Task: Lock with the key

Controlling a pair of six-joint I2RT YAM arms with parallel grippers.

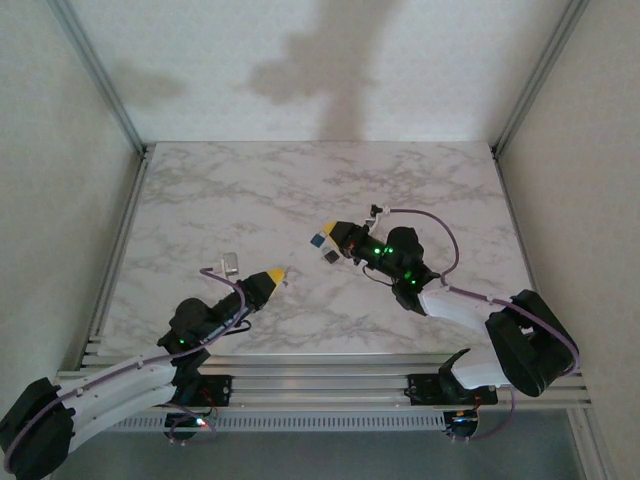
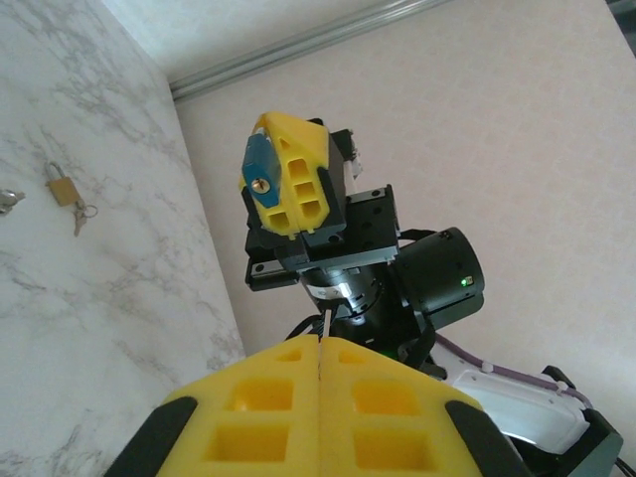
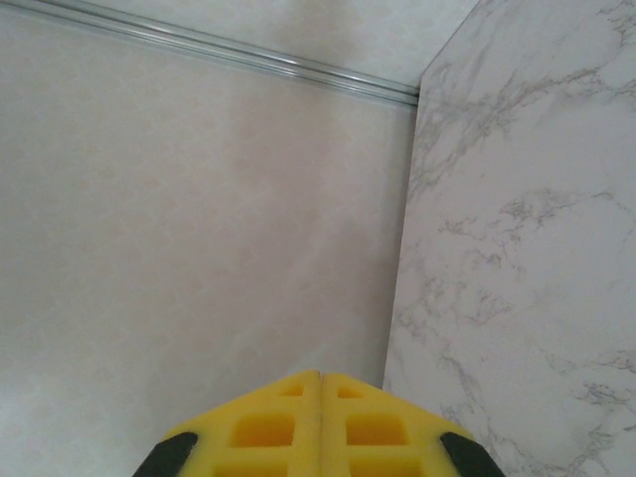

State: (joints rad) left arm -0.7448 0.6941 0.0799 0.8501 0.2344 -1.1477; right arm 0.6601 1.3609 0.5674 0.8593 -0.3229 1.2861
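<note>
Left hand [image 2: 320, 346] pinched on the key [image 2: 323, 324]; right hand [image 2: 278, 149], at 12 o'clock, clamped on blue padlock [image 2: 258, 174]

Marble-look bench [image 1: 250, 190], just a few small bits on it
A brass padlock [image 2: 62, 189] with its keys [image 2: 79, 214] lies flat on it. There's also a small silvery piece [image 1: 230, 263] front left and a tiny dark one [image 1: 330, 257] mid-bench.
</note>
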